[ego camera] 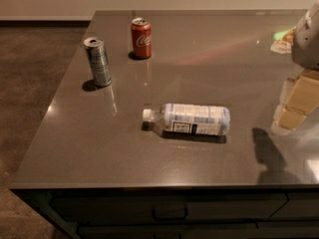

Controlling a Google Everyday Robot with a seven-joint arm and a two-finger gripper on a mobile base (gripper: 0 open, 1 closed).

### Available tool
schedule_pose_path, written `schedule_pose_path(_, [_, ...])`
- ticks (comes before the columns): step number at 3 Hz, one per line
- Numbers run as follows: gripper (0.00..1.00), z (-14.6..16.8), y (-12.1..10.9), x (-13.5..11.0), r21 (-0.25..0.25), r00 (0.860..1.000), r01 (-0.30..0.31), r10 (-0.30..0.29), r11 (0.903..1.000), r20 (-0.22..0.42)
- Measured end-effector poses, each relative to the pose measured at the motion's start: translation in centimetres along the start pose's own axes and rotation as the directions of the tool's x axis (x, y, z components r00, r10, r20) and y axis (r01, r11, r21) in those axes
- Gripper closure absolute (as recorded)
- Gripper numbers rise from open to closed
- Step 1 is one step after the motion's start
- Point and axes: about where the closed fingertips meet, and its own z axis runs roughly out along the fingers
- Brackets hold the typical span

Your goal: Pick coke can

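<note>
The coke can [141,38] is a short red can with white script and a silver top. It stands upright at the far left of the grey countertop [199,68]. My gripper [294,103] hangs at the right edge of the view, above the counter's right side, far from the can. Its pale blocky parts show with a shadow below them on the counter.
A taller silver-blue can [97,61] stands upright to the front left of the coke can. A clear plastic water bottle [188,119] lies on its side mid-counter, cap to the left. A small packet [283,39] lies at the far right. The counter's left edge drops to carpet.
</note>
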Motion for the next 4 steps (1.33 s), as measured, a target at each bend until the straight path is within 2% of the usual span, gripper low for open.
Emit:
schedule_pose_path(2, [0.00,-0.1,-0.4,-0.5,0.006,1.000,-0.004,0.004,1.0000,0.017])
schedule_pose_path(3, [0.00,0.4,-2.5,-2.7,0.027,0.995,-0.001,-0.002,0.9996,0.097])
schedule_pose_path(4, [0.00,1.5,-6.3,-6.8,0.043,0.980,-0.020,0.011,0.9989,0.199])
